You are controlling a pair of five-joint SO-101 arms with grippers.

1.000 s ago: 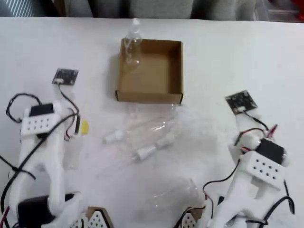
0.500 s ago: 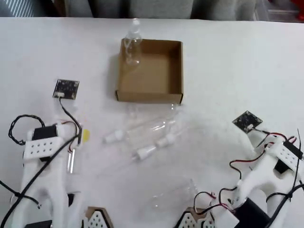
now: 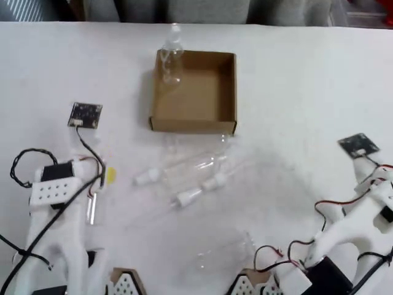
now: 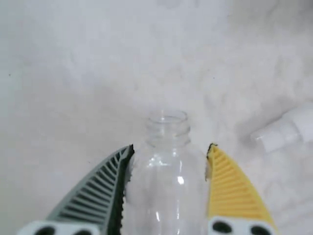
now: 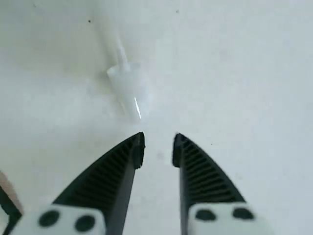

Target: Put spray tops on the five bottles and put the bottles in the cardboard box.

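Left jaws clamp bottle (image 4: 165, 183); right jaws ajar.

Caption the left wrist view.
Left gripper clamps an uncapped clear bottle between grey and yellow fingers.

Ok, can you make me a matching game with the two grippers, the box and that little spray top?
Things:
1. left gripper
2. right gripper
3. cardboard box
4. spray top

States:
A. brown, open on top
B. lying on the table
C. holds nothing
D. grips a capless bottle

Pairs: 1-D, 2-C, 3-A, 4-B.
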